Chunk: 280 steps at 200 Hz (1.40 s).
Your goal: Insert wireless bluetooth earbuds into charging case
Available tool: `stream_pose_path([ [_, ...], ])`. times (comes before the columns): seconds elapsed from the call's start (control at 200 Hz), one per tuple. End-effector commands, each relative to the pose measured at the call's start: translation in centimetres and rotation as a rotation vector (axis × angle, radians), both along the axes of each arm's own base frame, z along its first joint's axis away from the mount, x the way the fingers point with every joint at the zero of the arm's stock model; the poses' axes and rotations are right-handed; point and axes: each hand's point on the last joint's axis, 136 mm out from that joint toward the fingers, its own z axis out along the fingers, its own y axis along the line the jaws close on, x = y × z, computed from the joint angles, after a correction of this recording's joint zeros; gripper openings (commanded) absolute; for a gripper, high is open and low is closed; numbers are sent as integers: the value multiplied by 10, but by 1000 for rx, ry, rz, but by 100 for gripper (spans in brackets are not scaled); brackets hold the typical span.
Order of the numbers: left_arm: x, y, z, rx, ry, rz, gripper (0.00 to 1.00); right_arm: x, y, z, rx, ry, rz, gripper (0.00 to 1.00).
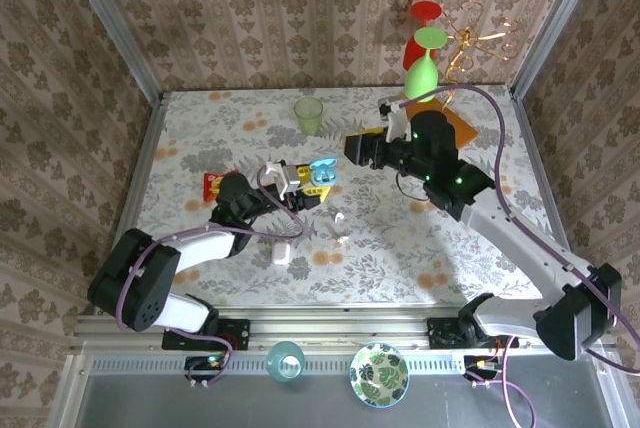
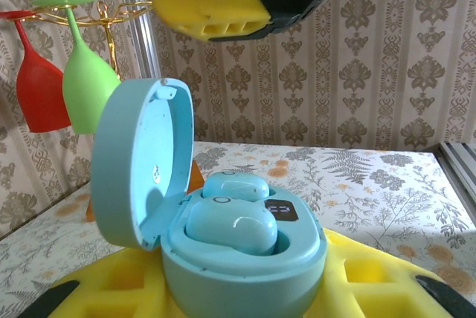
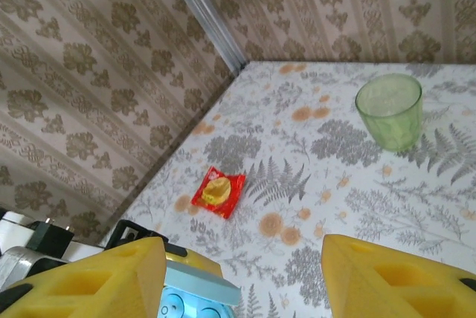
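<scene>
While the left pincer [image 1: 310, 184] clamps the open blue charging case [image 2: 245, 262], earbuds [image 2: 230, 226] apparently seated, the right pincer [image 3: 242, 277] hovers parted, empty; next, shut the lid [image 2: 140, 162].

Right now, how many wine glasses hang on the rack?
2. A red glass and a green glass hang upside down side by side on the gold rack near the table's far right corner. Others could be hidden.
</scene>
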Motion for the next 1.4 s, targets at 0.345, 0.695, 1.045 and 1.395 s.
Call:
stream_pose_path([
  [0.345, -8, 2, 12, -29, -86, 7, 25, -7, 34, -51, -187, 201, 183, 66],
  [0.695, -4, 5, 20, -53, -91, 42, 25, -26, 16, -37, 14, 229, 142, 76],
  [1.045, 6, 9, 37, -110, -101, 97, 26, -34, 37, -25, 540, 462, 370, 76],
  [1.395, 12, 7, 36, -107, -110, 119, 25, -31, 73, -50, 706, 577, 429, 51],
])
